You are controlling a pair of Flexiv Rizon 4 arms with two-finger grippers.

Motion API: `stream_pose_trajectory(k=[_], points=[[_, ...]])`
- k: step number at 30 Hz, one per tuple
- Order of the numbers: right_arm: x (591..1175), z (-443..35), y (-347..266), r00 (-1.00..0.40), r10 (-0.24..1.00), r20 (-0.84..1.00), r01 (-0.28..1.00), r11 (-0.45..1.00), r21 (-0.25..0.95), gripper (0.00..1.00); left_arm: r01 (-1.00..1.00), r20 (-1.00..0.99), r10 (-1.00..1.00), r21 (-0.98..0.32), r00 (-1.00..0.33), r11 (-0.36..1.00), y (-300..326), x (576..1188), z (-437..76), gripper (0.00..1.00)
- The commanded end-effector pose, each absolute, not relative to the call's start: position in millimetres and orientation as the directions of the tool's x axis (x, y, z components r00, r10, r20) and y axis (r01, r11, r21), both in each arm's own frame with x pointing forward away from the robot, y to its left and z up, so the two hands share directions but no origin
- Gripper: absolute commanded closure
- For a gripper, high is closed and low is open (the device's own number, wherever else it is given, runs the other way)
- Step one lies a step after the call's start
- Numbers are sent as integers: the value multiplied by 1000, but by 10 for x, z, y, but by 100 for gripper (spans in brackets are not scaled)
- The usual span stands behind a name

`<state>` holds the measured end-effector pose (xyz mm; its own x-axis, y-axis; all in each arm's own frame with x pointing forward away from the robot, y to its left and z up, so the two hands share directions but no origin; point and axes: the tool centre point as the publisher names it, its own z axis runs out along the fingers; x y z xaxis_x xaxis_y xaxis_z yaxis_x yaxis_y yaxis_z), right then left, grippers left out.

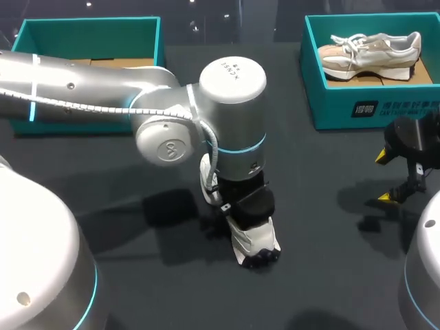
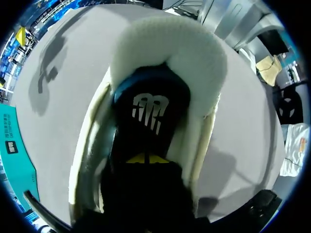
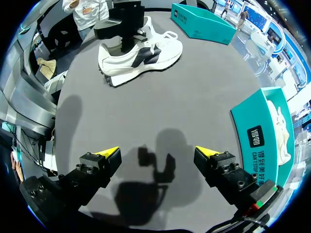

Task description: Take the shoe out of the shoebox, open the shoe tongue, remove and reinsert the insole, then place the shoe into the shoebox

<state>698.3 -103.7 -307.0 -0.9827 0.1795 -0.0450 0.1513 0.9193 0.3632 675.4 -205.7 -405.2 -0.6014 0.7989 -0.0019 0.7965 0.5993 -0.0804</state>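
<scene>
Left arm (image 1: 103, 96) blocks shoe (image 1: 251, 240) from above; bare table (image 1: 323, 227) between shoe, right claw (image 1: 383, 177).

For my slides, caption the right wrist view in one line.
Right gripper open above the table; ahead, the left gripper is down inside the white shoe.

White shoe (image 1: 249, 240) stands upright mid-table; beige shoe (image 1: 371, 55) lies in teal shoebox (image 1: 364, 108).

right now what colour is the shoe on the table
Shoe: white, dark side patch; best in right wrist view.
</scene>
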Motion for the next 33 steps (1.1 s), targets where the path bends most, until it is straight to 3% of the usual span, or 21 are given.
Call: stream_pose_trajectory(k=[1,6,15,25,33], points=[[6966,-3068,-1029,-982,181,-47,152,921,359,0,793,-23,793,-38,-609,608,-1737,6951,-4593,100],[6966,-3068,-1029,-982,181,-47,152,921,359,0,799,-92,794,-41,-601,600,-1766,6980,-4313,100],[6966,-3068,-1029,-982,181,-47,152,921,359,0,873,-233,845,-215,-481,438,-2299,6551,-3714,100],[6966,-3068,-1029,-982,181,-47,152,921,359,0,873,-155,884,-299,-442,384,-2768,6355,-4217,100],[6966,-3068,-1029,-982,181,-47,152,921,359,0,866,-77,878,-226,-473,446,-2341,6617,-4580,100]])
